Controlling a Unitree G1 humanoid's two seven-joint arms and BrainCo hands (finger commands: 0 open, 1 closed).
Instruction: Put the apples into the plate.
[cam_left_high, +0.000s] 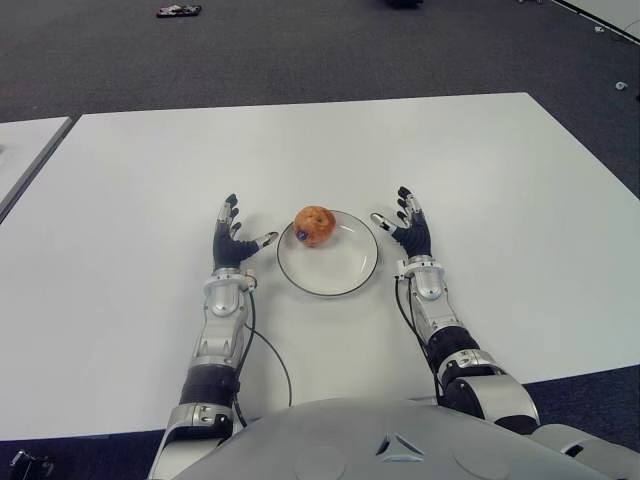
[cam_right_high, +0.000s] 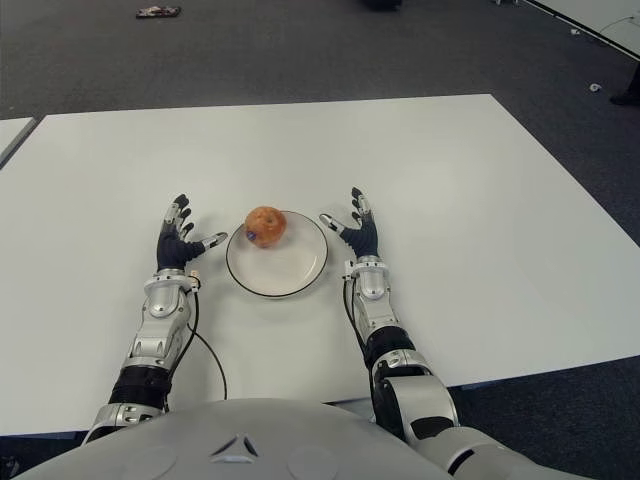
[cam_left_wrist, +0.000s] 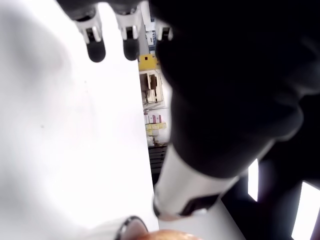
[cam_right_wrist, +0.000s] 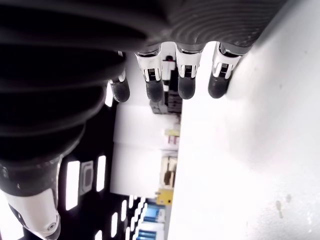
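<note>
In your left wrist view, the dark palm blocks most of the frame, and only a sliver of the round orange-red apple (cam_left_high: 314, 225) and the plate's rim show at the edge; your right wrist view shows no apple or plate at all, just fingertips over the white tabletop (cam_left_high: 480, 160). From the head camera, your left hand (cam_left_high: 232, 240) sits just left of the round white plate with a dark rim (cam_left_high: 350, 272), fingers spread and straight, holding nothing. Your right hand (cam_right_high: 356, 232) sits just right of the plate, fingers likewise extended and apart, empty. The apple lies inside the plate, on its far left part, near the rim. It looks mottled orange and red, with a small dark sticker facing you.
</note>
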